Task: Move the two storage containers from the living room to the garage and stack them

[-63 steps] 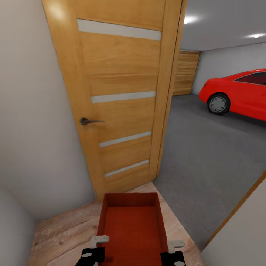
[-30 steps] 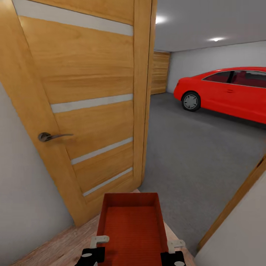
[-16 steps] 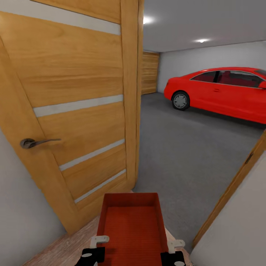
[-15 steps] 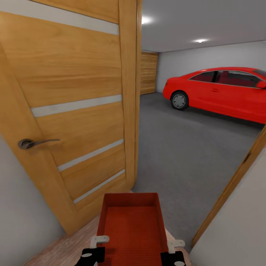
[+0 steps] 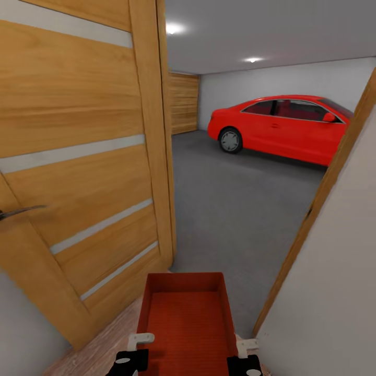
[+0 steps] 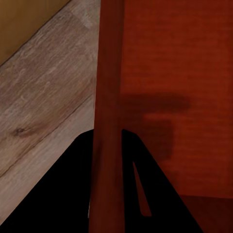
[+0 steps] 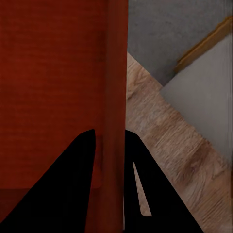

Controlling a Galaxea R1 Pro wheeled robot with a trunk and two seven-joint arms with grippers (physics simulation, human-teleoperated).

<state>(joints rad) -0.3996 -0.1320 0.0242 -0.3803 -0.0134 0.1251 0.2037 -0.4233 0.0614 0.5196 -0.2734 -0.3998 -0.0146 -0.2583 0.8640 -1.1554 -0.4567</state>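
One orange-red storage container (image 5: 185, 324) is carried in front of me, held level between both arms. My left gripper (image 5: 134, 351) is shut on its left wall (image 6: 108, 121), and my right gripper (image 5: 245, 355) is shut on its right wall (image 7: 114, 97). In each wrist view the black fingers (image 6: 73, 194) (image 7: 73, 189) straddle a wall. The garage floor (image 5: 235, 209), dark grey concrete, starts just past the container's far end. Light wood planks (image 6: 43, 107) lie below the container. The other container is out of view.
An open wooden door (image 5: 83, 156) stands close on my left with a metal handle (image 5: 18, 211). The right door frame (image 5: 318, 203) and a white wall (image 5: 334, 292) are close on the right. A red car (image 5: 279, 128) is parked at the back.
The whole view has shifted as I moved toward the doorway and turned right: the door slid left, the car moved left, the right frame came closer. The container and both grippers kept their hold.
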